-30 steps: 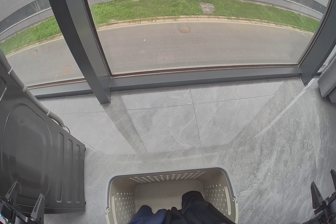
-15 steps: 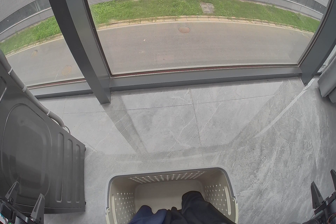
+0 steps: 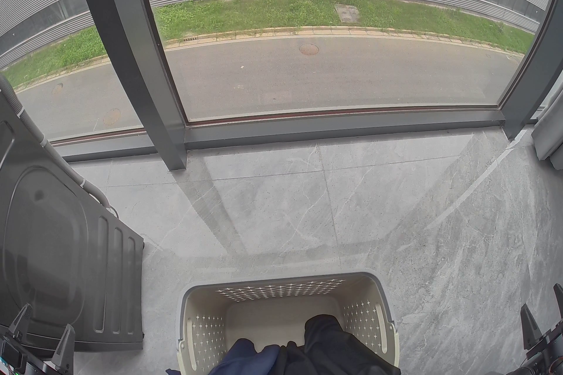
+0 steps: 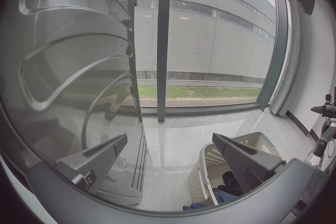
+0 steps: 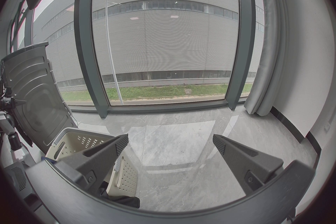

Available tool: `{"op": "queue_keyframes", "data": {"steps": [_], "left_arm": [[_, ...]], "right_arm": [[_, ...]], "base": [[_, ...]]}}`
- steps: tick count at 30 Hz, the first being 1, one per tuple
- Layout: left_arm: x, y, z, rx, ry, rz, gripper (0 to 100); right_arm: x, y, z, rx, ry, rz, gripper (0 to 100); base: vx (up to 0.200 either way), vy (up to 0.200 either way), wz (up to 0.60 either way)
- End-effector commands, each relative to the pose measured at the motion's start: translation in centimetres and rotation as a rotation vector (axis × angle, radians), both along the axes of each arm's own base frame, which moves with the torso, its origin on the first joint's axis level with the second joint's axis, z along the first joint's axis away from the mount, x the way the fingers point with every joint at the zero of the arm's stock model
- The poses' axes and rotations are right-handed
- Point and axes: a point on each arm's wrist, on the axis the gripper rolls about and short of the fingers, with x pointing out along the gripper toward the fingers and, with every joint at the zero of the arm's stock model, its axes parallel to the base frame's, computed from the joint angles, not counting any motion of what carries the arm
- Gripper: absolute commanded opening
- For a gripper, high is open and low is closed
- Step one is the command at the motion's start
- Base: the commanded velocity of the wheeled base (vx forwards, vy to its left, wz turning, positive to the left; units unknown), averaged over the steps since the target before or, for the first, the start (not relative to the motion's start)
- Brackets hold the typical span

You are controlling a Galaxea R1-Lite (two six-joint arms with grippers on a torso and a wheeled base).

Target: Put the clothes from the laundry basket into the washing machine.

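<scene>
A cream laundry basket point(image 3: 281, 289) stands on the floor at the bottom centre of the head view. It holds a dark blue garment point(image 3: 249, 357) and a black garment point(image 3: 334, 344). The washing machine point(image 3: 64, 265) stands to the left, showing a ribbed grey panel. My left gripper point(image 3: 47, 323) is low beside that panel, open and holding nothing. My right gripper point(image 3: 541, 306) is low to the right of the basket, open and holding nothing. The left wrist view has the left gripper point(image 4: 168, 139), the basket point(image 4: 201, 172) and the machine point(image 4: 70, 60). The right wrist view has the right gripper point(image 5: 169, 139) and the basket point(image 5: 77, 139).
A glass window wall runs across the far side, with a dark frame post point(image 3: 135, 60) and a low sill point(image 3: 340, 127). A grey curtain point(image 3: 551, 130) hangs at the far right. Bare grey floor tiles point(image 3: 352, 206) lie between the basket and the window.
The whole head view has shifted slightly, so the camera moved. Basket, clothes and machine keep their places relative to each other, but both grippers have moved relative to them.
</scene>
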Motion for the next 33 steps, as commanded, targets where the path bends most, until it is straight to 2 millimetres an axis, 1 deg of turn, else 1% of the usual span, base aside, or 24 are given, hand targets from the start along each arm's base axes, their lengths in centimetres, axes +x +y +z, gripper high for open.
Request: {"op": "queue_keyframes", "data": {"steps": [1,33], "left_arm": [[0.02,0.0,-0.48,-0.001,0.003,0.0,100],[0.02,0.0,-0.48,-0.001,0.003,0.0,100]], "right_arm": [[0.01,0.0,-0.52,-0.001,0.001,-0.001,100],[0.01,0.0,-0.52,-0.001,0.001,0.001,100]], "base": [[-0.2,0.0,0.0],[-0.2,0.0,0.0]]}}
